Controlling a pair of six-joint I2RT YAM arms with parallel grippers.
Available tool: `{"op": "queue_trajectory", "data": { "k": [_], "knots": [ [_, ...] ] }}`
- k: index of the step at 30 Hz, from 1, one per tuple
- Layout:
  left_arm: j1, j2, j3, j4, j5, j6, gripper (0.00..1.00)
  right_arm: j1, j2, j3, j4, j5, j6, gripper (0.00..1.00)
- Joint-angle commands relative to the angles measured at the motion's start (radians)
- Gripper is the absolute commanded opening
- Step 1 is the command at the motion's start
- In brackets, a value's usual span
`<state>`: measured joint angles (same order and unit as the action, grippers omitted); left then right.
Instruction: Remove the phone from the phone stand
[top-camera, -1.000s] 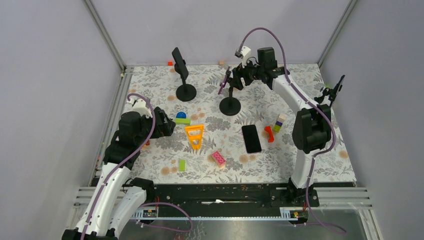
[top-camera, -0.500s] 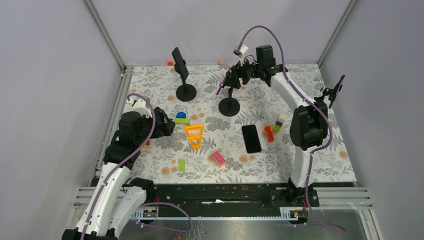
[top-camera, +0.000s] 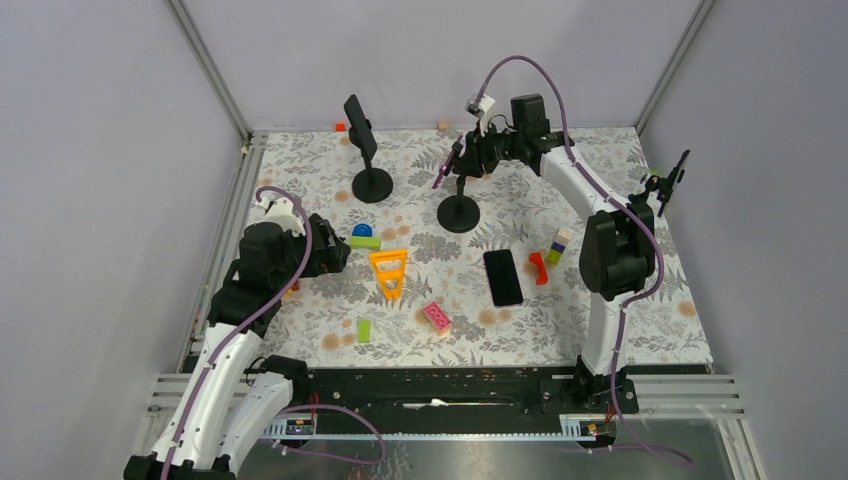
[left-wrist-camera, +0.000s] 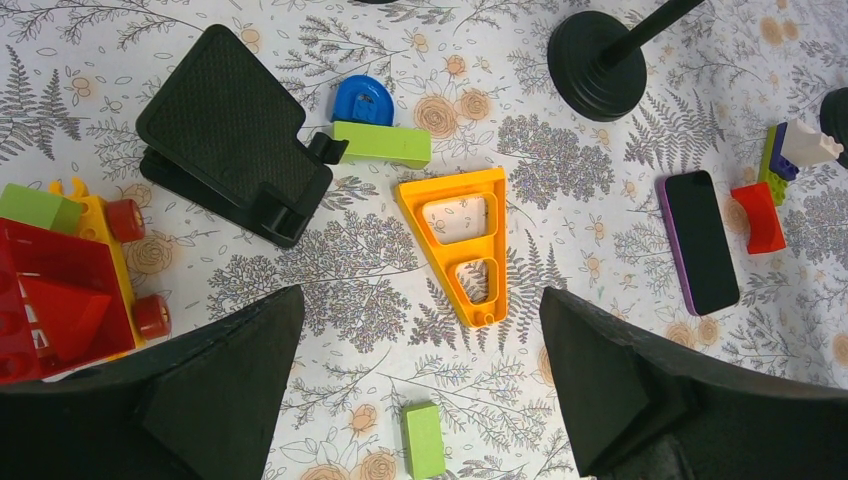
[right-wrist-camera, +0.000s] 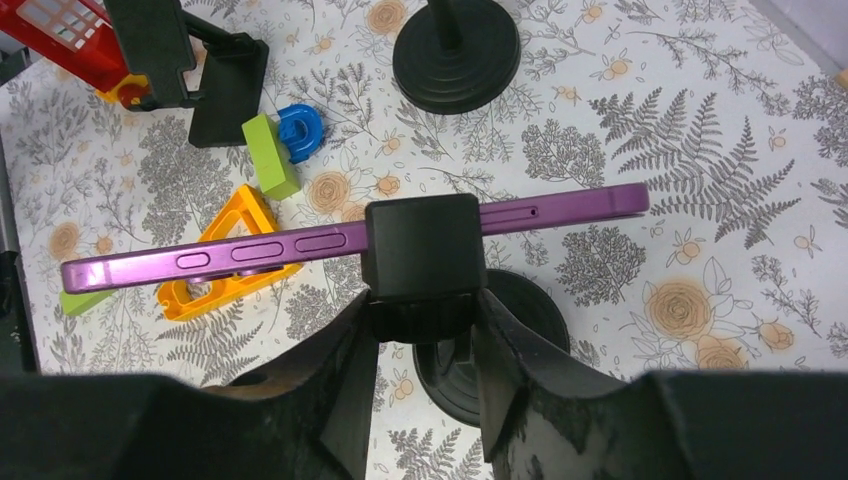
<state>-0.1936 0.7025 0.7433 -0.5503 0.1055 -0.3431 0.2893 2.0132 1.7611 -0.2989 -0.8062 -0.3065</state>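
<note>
Right gripper narrower than second ago, now pinching stand clamp that holds purple phone; left gripper stays spread, unmoved

Each arm is built of smooth white shells broken by bulky black joint housings: the left arm alternates white and black behind the left pincer, and the right arm does the same behind the right pincer. Both pincers end in two matte black, wedge-shaped fingers with a faintly grained surface. A thin purple cable loops free just behind each pincer and trails along the arm, with a small white plug beside the right one.
</note>
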Motion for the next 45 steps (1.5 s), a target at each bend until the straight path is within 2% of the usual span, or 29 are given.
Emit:
{"op": "queue_trajectory", "data": {
  "k": [1, 6, 9, 16, 19, 26, 32, 39, 41, 45],
  "knots": [
    [-0.003, 0.000, 0.013, 0.026, -0.013, 0.012, 0.98, 0.000, -0.009, -0.011, 0.022, -0.024, -0.003, 0.33],
    [-0.003, 0.001, 0.012, 0.027, -0.009, 0.010, 0.98, -0.001, -0.055, -0.024, 0.026, -0.078, 0.007, 0.00],
    [-0.003, 0.003, 0.011, 0.030, -0.002, 0.010, 0.97, 0.000, -0.107, -0.080, 0.094, -0.086, 0.078, 0.00],
    [-0.003, 0.001, 0.007, 0.039, 0.033, 0.023, 0.95, 0.012, -0.294, -0.342, 0.368, -0.171, 0.230, 0.00],
    [-0.003, -0.005, 0.004, 0.045, 0.047, 0.028, 0.95, 0.035, -0.369, -0.440, 0.427, -0.204, 0.249, 0.00],
    [-0.003, -0.012, -0.001, 0.050, 0.059, 0.029, 0.94, 0.133, -0.510, -0.613, 0.312, -0.203, 0.075, 0.00],
    [-0.003, -0.011, -0.002, 0.054, 0.075, 0.027, 0.94, 0.145, -0.570, -0.726, 0.306, -0.226, 0.017, 0.00],
    [-0.004, -0.009, -0.001, 0.060, 0.092, 0.027, 0.94, 0.145, -0.566, -0.726, 0.172, -0.140, 0.004, 0.00],
    [-0.004, -0.013, 0.003, 0.062, 0.095, 0.026, 0.94, 0.145, -0.570, -0.721, 0.164, -0.120, -0.061, 0.43],
    [-0.004, -0.010, 0.034, 0.065, 0.103, 0.021, 0.95, 0.145, -0.612, -0.732, 0.165, -0.095, -0.077, 0.63]
  ]
}}
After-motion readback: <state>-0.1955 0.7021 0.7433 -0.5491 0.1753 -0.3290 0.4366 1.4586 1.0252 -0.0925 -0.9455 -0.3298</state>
